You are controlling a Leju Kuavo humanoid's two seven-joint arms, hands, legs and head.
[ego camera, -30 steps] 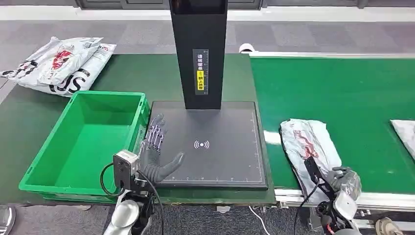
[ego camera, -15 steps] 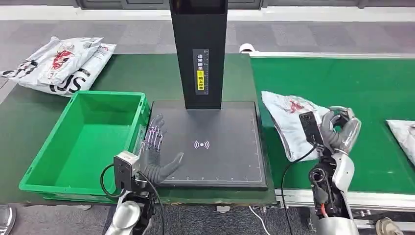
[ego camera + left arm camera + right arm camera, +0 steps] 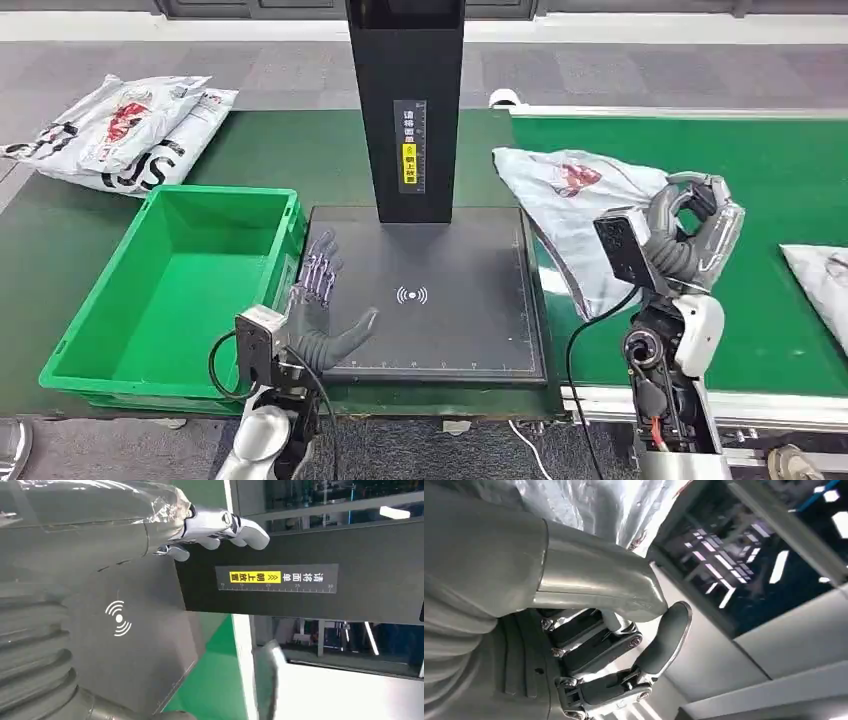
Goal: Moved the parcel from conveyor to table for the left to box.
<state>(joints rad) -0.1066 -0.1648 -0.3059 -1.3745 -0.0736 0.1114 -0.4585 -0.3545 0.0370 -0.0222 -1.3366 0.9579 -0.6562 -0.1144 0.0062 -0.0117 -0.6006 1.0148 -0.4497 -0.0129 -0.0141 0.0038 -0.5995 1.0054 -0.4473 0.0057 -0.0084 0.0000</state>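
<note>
Parcel [image 3: 580, 205], a grey plastic mailer, hangs lifted above the green conveyor [image 3: 760, 170] at the edge beside the black scanner plate [image 3: 450, 320], gripped by the right hand [image 3: 690, 225], whose arm is raised with fingers curled around the bag's edge. Head view also shows the left hand [image 3: 318, 310] held above the plate's near-left corner beside the green box [image 3: 170, 290], fingers spread, holding nothing. Left wrist view: spread fingers [image 3: 220, 527] against the black post [image 3: 300, 575]. Right wrist view: fingers [image 3: 659, 645] curled beneath the crinkled bag.
</note>
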